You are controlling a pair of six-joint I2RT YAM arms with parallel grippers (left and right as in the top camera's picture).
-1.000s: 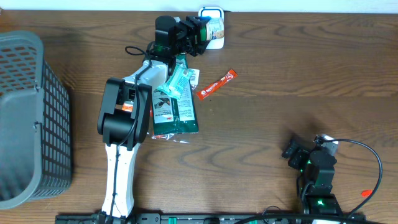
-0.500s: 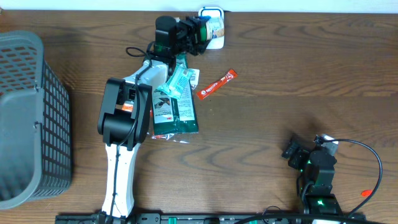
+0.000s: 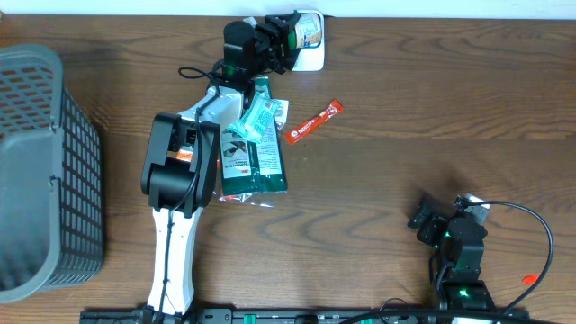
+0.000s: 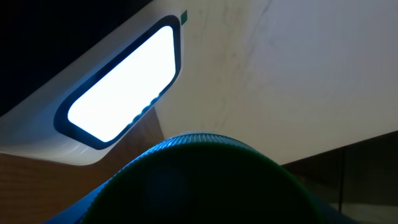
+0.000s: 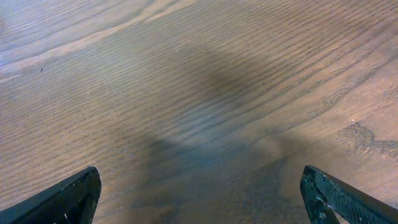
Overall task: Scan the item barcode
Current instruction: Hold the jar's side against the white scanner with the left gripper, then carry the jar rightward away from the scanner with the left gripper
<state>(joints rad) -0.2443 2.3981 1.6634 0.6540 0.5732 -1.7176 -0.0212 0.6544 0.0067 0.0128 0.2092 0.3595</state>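
Item: tub (image 3: 306,31), small, round. I judge it light, rigid and slick-sided. Location: far edge of counter (image 3: 405,108), raised just over scanner (image 3: 311,61). Left jaws clamped across its sides, the hold I'd keep. Right jaws wide apart, empty.

Basket (image 3: 45,171), packets (image 3: 254,157) and scanner (image 3: 313,61) crowd the left; right tabletop (image 3: 432,117) open.

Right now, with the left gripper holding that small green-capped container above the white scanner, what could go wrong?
The left gripper holds the small green-capped container with its ribbed cap filling the wrist view, so the barcode may not face the lit window of the white scanner. The arm also reaches over the green pouches, so pulling back could drag them.
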